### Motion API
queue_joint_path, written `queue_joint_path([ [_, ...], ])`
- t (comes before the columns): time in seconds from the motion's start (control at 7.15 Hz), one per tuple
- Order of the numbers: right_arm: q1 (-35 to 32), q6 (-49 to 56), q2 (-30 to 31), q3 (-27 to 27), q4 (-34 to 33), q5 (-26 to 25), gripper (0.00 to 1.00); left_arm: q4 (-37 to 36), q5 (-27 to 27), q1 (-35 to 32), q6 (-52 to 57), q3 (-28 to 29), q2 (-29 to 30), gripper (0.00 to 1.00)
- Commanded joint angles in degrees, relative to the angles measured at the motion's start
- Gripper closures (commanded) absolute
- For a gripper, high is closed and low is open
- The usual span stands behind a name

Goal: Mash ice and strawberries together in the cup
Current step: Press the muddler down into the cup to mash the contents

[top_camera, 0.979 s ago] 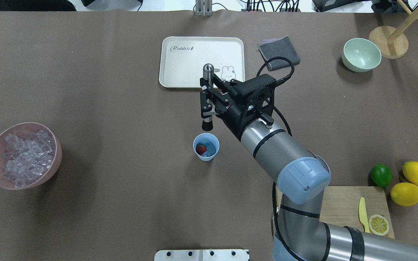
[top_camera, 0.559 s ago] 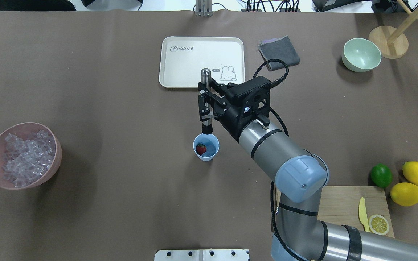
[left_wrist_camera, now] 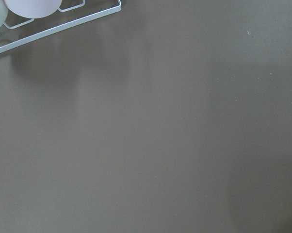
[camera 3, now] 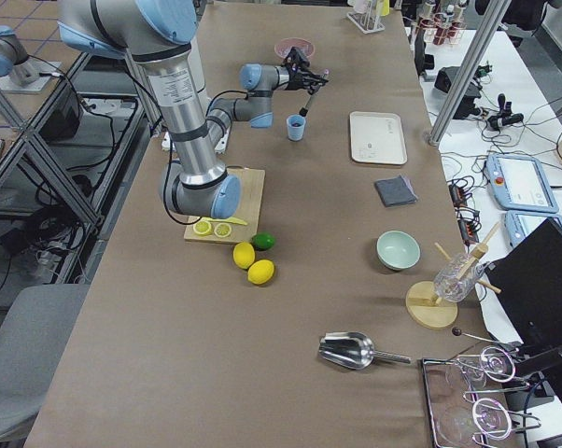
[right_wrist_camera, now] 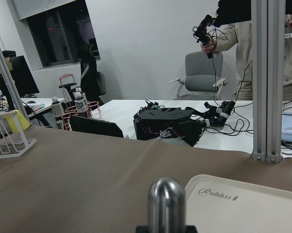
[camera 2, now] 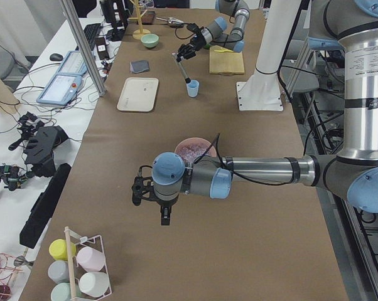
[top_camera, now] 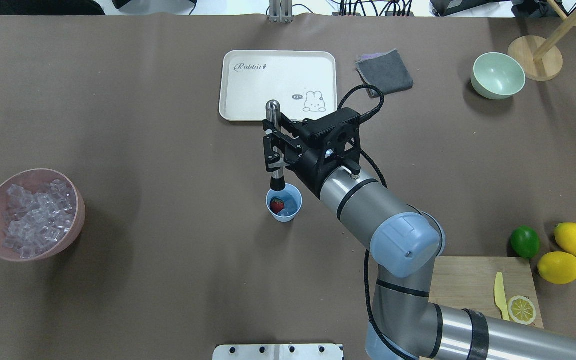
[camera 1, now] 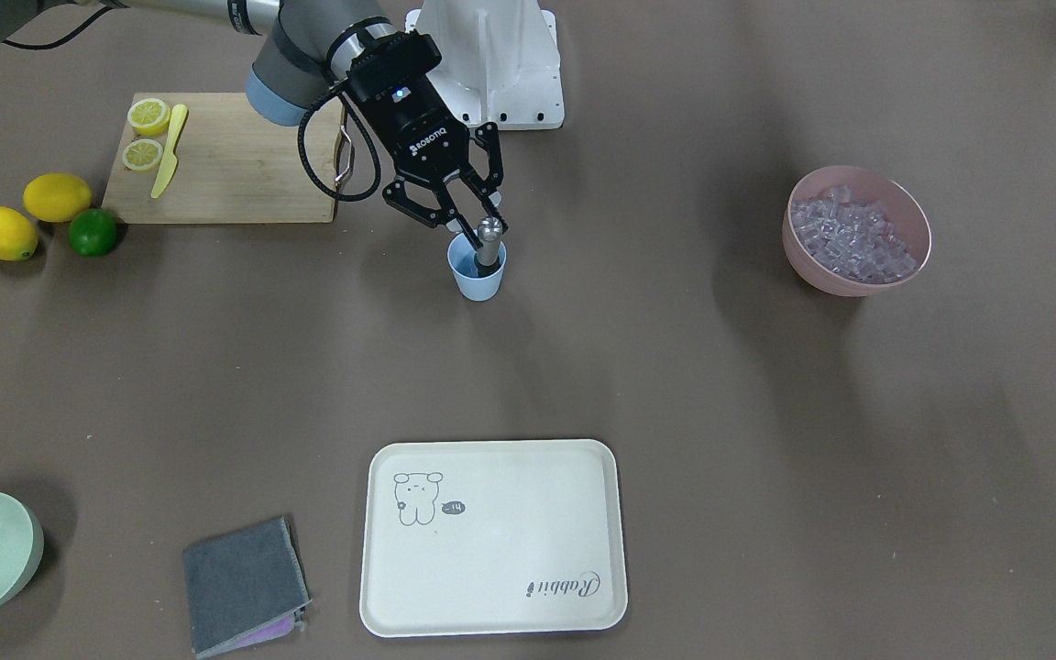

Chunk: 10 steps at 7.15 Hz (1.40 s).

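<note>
One second on, the right gripper (top_camera: pixel 274 151), clamped on the muddler (top_camera: pixel 273 114), has lowered its black tip to the cup (top_camera: pixel 284 218) rim. Strawberry (top_camera: pixel 277 205) and ice (top_camera: pixel 291 204) sit inside, unmashed, so pressing likely comes next. The left gripper (camera 2: pixel 138 188): empty; whether open or closed, moving or still, cannot tell.

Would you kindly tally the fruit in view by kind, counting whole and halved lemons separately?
Whole lemons: 2
Lemon halves: 2
Lime: 1
Strawberry: 1
Total: 6
</note>
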<state>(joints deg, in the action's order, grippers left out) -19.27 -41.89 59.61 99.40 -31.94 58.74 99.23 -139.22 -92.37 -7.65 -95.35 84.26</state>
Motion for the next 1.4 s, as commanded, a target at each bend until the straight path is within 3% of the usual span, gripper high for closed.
queue_joint_path([
  [0.0,0.20,-0.21,0.33,-1.30,1.26,0.84,1.00,0.00,0.00,0.00,0.00,-0.10,-0.06,0.02],
  [0.7,0.82,-0.21,1.48,-3.51,3.99,1.73,1.00,0.00,-0.09,0.00,-0.09,-0.19,-0.06,0.02],
  [1.26,-0.93,-0.21,1.30,1.05,3.29,4.54,1.00,0.00,-0.09,-0.18,0.00,-0.36,-0.06,0.02],
])
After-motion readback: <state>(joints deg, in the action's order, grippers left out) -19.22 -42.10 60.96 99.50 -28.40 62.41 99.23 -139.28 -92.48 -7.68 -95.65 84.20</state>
